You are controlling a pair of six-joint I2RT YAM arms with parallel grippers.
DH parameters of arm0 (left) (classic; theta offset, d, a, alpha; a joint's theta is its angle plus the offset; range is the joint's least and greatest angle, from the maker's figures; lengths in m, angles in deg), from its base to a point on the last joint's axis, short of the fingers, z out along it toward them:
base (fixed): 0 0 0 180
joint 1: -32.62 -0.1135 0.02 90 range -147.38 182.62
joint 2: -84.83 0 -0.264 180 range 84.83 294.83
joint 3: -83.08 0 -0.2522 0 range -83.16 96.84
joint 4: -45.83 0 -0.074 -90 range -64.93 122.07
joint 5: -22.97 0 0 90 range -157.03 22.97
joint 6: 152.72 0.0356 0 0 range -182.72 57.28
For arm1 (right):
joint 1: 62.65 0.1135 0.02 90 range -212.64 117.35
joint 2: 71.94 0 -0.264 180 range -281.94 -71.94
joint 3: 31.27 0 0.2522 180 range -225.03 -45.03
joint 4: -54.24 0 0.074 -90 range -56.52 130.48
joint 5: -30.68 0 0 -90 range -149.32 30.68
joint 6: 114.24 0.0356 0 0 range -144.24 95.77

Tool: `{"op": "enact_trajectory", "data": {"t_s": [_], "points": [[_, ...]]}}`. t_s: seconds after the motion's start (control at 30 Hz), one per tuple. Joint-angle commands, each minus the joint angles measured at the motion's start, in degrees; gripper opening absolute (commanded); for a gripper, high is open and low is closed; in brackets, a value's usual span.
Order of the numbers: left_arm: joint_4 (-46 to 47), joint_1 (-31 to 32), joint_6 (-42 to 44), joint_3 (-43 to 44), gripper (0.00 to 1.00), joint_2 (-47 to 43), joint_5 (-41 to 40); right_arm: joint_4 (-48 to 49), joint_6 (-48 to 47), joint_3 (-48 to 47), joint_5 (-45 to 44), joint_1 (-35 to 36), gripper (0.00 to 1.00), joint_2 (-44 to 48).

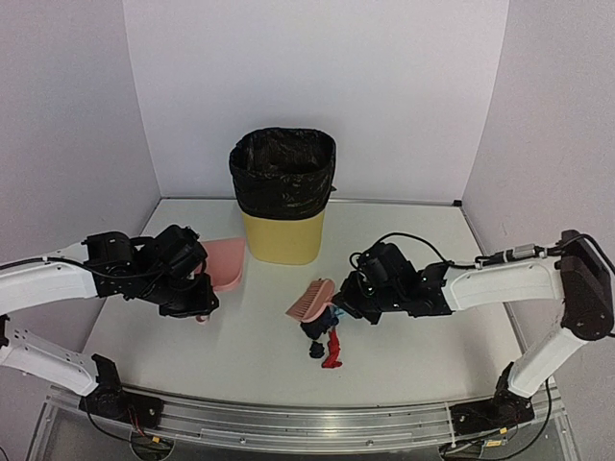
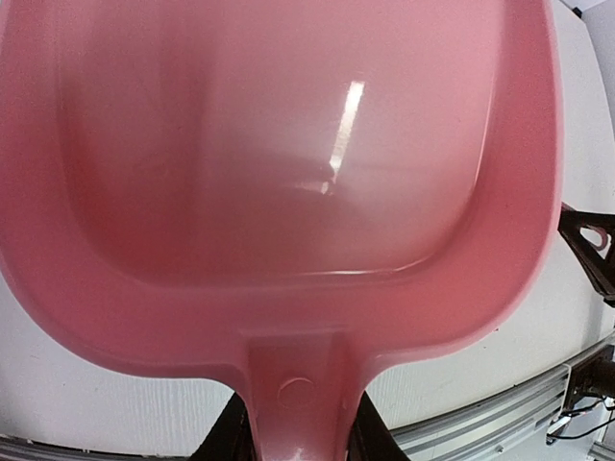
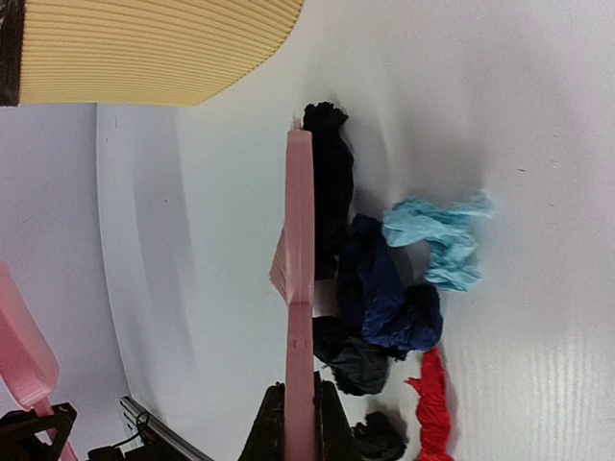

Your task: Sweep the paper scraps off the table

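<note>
Paper scraps (image 1: pixel 327 344) lie bunched on the white table (image 1: pixel 240 355) near its middle front: dark navy wads (image 3: pixel 380 288), a light teal wad (image 3: pixel 437 235) and a red wad (image 3: pixel 432 408). My right gripper (image 1: pixel 348 305) is shut on the handle of the pink hand brush (image 1: pixel 310 300); in the right wrist view the brush (image 3: pixel 300 250) stands right beside the navy wads. My left gripper (image 1: pixel 197 298) is shut on the handle of the pink dustpan (image 1: pixel 226 261), held at the left, away from the scraps. The pan's inside (image 2: pixel 288 144) holds nothing.
A yellow bin with a black liner (image 1: pixel 282 197) stands at the back middle, behind the brush and next to the dustpan. A metal rail (image 1: pixel 307 423) runs along the table's front edge. White walls close in the back and sides.
</note>
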Motion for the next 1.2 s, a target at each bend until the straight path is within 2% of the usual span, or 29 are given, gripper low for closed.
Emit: {"op": "enact_trajectory", "data": {"t_s": [0.0,0.13,0.3,0.47,0.53,0.67,0.77,0.83,0.9,0.97,1.17], "points": [[7.9,0.0,4.9,0.9,0.0,4.2,4.0,-5.8,1.6,5.1,-2.1,-0.4,0.0,6.4],[10.5,0.0,7.1,2.5,0.0,9.4,6.3,-6.3,-1.5,6.5,-1.7,-0.4,0.0,12.3],[11.0,0.0,9.2,4.5,0.0,14.4,8.6,-6.8,-11.6,2.9,0.8,-0.5,0.0,18.4],[6.1,0.1,11.3,5.9,0.0,18.4,13.1,-11.3,-21.5,0.1,0.4,-0.6,0.0,22.9],[3.3,0.2,12.0,6.0,0.0,19.3,15.6,-16.0,-28.5,-1.4,-2.1,-0.7,0.0,24.5],[0.1,1.8,14.6,6.0,0.0,21.1,20.5,-28.7,-49.6,-5.7,-11.5,-0.7,0.0,26.3],[-5.3,4.8,16.9,9.3,0.0,24.5,20.3,-38.2,-67.0,-11.1,-16.7,-0.7,0.0,25.6],[-9.0,7.4,18.5,12.6,0.0,27.5,19.4,-44.6,-74.6,-14.3,-20.3,-0.6,0.0,23.6],[-11.8,10.1,20.6,15.3,0.0,30.0,18.9,-49.2,-77.9,-17.1,-23.2,-0.7,0.0,21.1],[-14.4,12.1,22.3,17.4,0.0,32.6,18.9,-50.0,-80.3,-18.3,-24.8,-0.8,0.0,19.3],[-21.5,17.7,24.9,22.3,0.0,37.2,18.3,-50.0,-86.2,-23.1,-19.8,-1.7,0.0,12.3]]}}
